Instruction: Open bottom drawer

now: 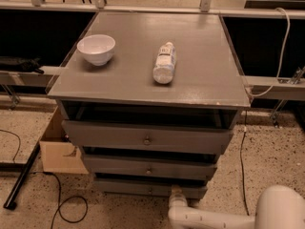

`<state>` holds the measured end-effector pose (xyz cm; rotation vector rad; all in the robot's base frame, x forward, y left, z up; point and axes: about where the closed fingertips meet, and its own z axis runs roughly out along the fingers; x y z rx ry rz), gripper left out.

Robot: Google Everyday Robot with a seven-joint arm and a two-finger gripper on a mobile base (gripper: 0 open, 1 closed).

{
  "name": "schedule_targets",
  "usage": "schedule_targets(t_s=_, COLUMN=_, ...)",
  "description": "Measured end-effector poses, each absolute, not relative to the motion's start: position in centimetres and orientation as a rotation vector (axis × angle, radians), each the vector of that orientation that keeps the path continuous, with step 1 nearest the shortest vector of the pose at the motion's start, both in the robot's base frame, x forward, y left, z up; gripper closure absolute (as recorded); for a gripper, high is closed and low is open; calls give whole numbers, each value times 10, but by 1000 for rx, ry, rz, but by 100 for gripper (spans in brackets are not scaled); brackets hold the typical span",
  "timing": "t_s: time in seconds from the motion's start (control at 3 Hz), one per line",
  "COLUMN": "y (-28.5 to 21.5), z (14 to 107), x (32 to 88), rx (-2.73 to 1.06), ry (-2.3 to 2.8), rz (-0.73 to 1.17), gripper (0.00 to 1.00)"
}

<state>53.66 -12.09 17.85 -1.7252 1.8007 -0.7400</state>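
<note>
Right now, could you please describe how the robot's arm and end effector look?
The arm is off-white: a smooth tubular link and a bulbous shell. The end effector, by the bottom drawer, is pale and stubby; no markings show.

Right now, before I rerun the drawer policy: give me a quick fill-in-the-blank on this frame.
1. Of the ____ drawers in the cabinet, the gripper is down at the front of the bottom drawer.
2. The bottle on top lies on its ____.
3. Left of it stands a ____ bowl.
Missing words: three; side; white.
</note>
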Motion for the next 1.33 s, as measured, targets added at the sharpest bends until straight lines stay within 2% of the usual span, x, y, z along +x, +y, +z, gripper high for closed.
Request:
schedule_targets(t_s=0.33, y=-121, z=179, x=537, rx=-1725, ry=1801, rz=-740, gripper=84)
schedule_targets(t_s=0.67, y=-121, z=179, x=537, rx=-1725, ry=1801, rz=-740, gripper=61)
schedule_targets(t_s=1.0, y=-121, z=179, x=537, rx=-1725, ry=1801, rz=-740, gripper=37)
schedule_targets(t_s=1.33, y=-121, z=179, x=537, rx=-1725, ry=1801, rz=-740, gripper=6)
